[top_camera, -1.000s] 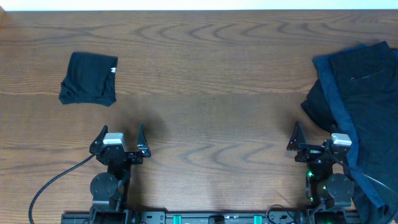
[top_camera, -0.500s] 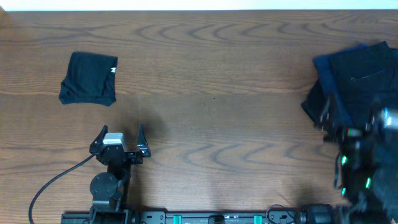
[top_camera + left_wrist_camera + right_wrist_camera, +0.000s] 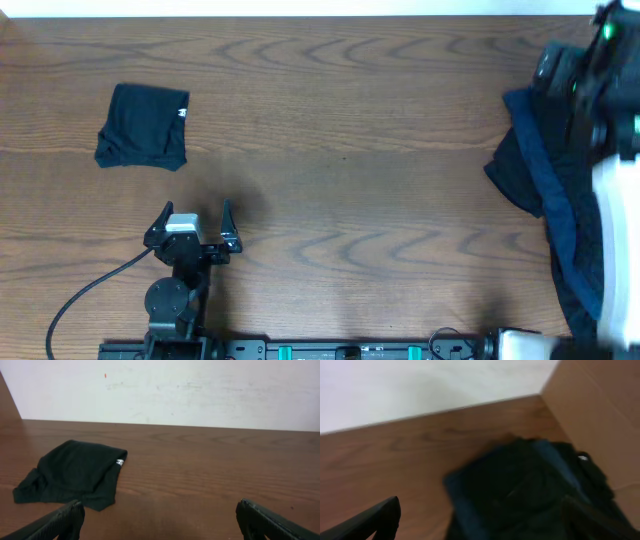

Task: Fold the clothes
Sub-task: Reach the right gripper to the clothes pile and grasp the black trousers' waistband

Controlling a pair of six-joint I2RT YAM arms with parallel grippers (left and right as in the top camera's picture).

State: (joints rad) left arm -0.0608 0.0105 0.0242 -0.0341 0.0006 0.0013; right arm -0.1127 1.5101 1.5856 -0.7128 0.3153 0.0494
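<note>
One folded black garment (image 3: 145,125) with a small white tag lies at the table's back left, and the left wrist view shows this garment (image 3: 75,472) ahead and to the left. My left gripper (image 3: 190,225) rests near the front edge, open and empty (image 3: 162,527). A loose pile of clothes (image 3: 540,170), black and dark navy, lies at the right edge. My right arm (image 3: 568,72) is raised and blurred above it. In the right wrist view the right gripper (image 3: 482,527) hangs open over the pile (image 3: 520,490), holding nothing.
A black cable (image 3: 80,300) runs from the left gripper to the front edge. A white wall (image 3: 200,390) closes the table's far side. A brown panel (image 3: 600,410) stands at the right, behind the pile.
My right arm has risen from its rest spot at the front right and swung back over the pile of clothes. The left arm and the folded garment have not moved.
</note>
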